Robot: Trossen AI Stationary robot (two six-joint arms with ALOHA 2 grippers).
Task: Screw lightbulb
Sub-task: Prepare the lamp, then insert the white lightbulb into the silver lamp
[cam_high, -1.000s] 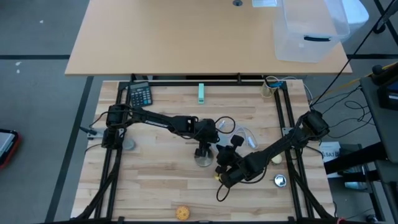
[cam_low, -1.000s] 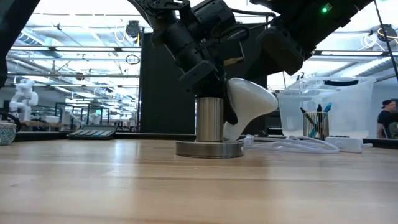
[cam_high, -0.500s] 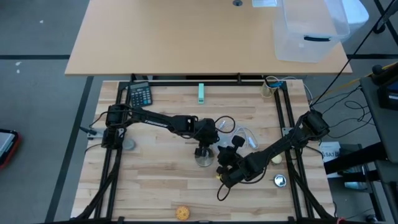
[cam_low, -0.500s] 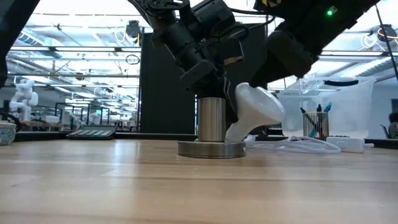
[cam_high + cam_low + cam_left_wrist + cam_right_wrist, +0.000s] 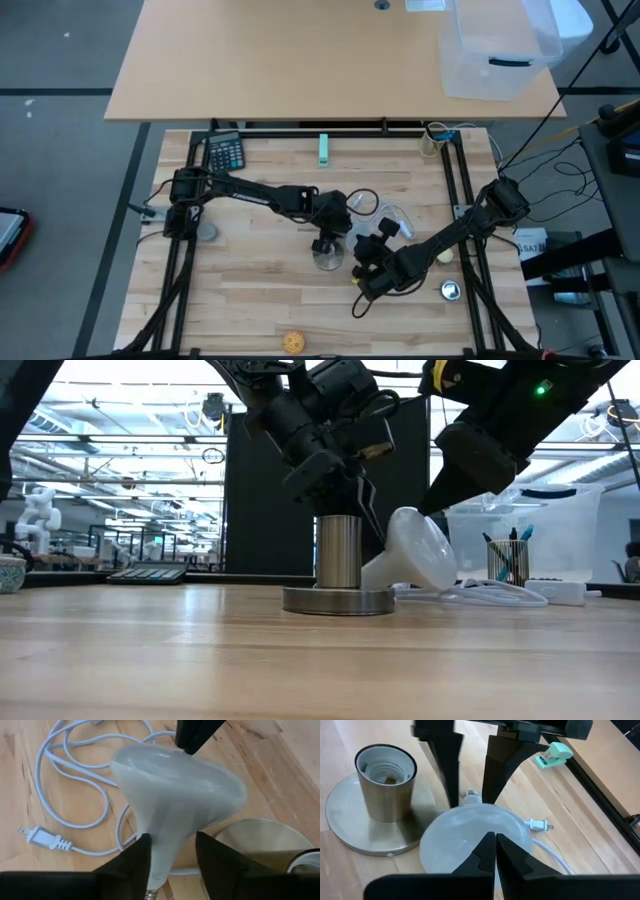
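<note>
The white lightbulb [image 5: 412,554] lies tilted beside the brass lamp socket [image 5: 338,550]. Its narrow screw base [image 5: 470,796] points toward the socket's round foot [image 5: 335,600]. Its globe [image 5: 470,837] points away from the socket. My left gripper [image 5: 172,855] reaches down next to the socket and is partly open around the bulb. My right gripper [image 5: 492,837] is shut, with its tips at the globe. The socket [image 5: 386,775] stands upright with its threaded mouth open. My left gripper has the bulb's tapering neck [image 5: 162,851] between its two fingers, just above the screw base. The fingers slant down from above and lie across the bulb. The bulb is tilted, with its globe higher than its base. My right gripper touches the rounded top of the globe [image 5: 485,827] with its shut fingertips, slanting down from the table's right.
A white cord with a plug [image 5: 50,840] lies looped behind the bulb. A calculator [image 5: 225,152] and a green item [image 5: 324,149] sit at the far edge. A grey disc [image 5: 205,232] is at the left, and a yellow ball [image 5: 293,342] is near the front.
The bulb has tipped over. Its globe has swung down and away from the socket, while its narrow end has stayed by the socket's foot. My right gripper has moved down and toward the table's right, staying at the globe.
</note>
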